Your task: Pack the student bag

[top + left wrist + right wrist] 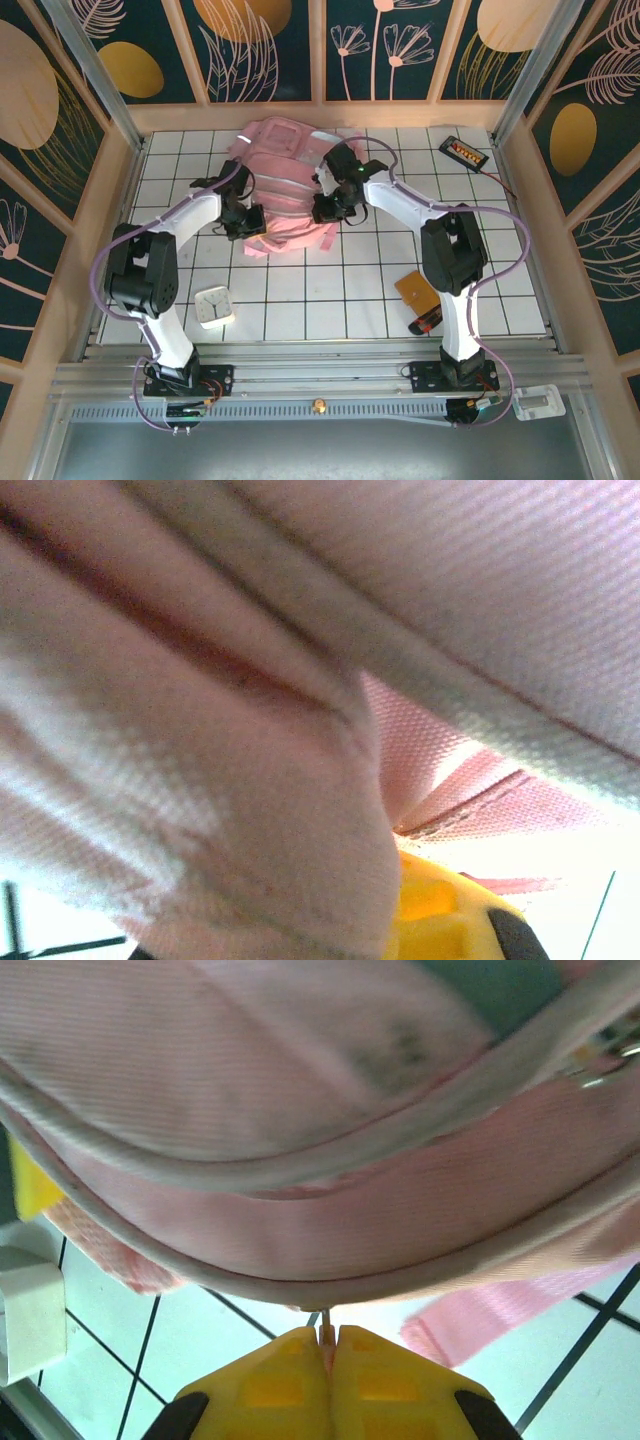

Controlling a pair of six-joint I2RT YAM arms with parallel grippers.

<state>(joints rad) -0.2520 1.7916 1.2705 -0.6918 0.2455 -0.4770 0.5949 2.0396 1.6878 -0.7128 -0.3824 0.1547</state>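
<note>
The student bag [285, 160] lies at the far middle of the table [330, 290]. The left hand [247, 218] and right hand [328, 208] are each clamped tight on its near edge. They should lift evenly and spread the opening gently.

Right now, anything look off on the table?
Nothing spilled or broken. The backpack lies slumped and creased at the far middle, a strap trailing toward the near edge. A clock, orange pad and marker lie loose outside it.
</note>
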